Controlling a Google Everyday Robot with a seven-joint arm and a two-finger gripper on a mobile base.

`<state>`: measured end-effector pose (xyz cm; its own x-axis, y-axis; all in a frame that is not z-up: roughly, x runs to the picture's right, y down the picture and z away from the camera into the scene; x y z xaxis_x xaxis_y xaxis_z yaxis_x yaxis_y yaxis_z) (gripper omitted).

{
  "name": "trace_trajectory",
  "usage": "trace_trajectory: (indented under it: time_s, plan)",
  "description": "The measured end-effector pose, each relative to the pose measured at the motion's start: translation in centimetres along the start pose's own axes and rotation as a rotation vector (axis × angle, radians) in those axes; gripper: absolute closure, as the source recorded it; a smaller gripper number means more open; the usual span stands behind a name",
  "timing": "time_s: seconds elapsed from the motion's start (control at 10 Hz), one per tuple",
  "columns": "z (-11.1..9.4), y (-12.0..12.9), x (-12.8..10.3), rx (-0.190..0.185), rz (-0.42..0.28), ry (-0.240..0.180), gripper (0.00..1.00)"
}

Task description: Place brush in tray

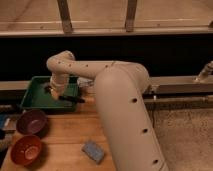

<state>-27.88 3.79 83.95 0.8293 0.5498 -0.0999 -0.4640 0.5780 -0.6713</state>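
Near edge of the wooden counter [65, 137]: blue rectangular sponge [93, 150], orange and purple round bowls. Beyond, the shallow green plastic tray [35, 95]. The pincer [54, 90] hangs over its right half, opening to let go of the slim black long-handled brush [71, 98], whose long axis extends rightward across the rim.

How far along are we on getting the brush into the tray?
Done: the arm has reached the green tray. In hand: the tool is over the tray, and the brush lies across the tray's right rim. Left: whether the brush is released is not visible; then pull back.
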Motion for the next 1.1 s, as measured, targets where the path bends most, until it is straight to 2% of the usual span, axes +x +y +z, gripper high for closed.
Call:
trace_trajectory:
  time_s: [0.3, 0.5, 0.7, 0.9, 1.1]
  plan:
    - [0.5, -0.3, 0.4, -0.012, -0.002, 0.012, 0.42]
    - [0.2, -0.9, 1.1, -0.014, 0.012, 0.004, 0.27]
    - [-0.2, -1.2, 1.2, -0.014, 0.021, -0.011, 0.25]
    - [-1.1, -2.9, 0.8, -0.023, 0.047, -0.054, 0.25]
    - [-1.8, -3.1, 0.0, -0.022, 0.047, -0.083, 0.25]
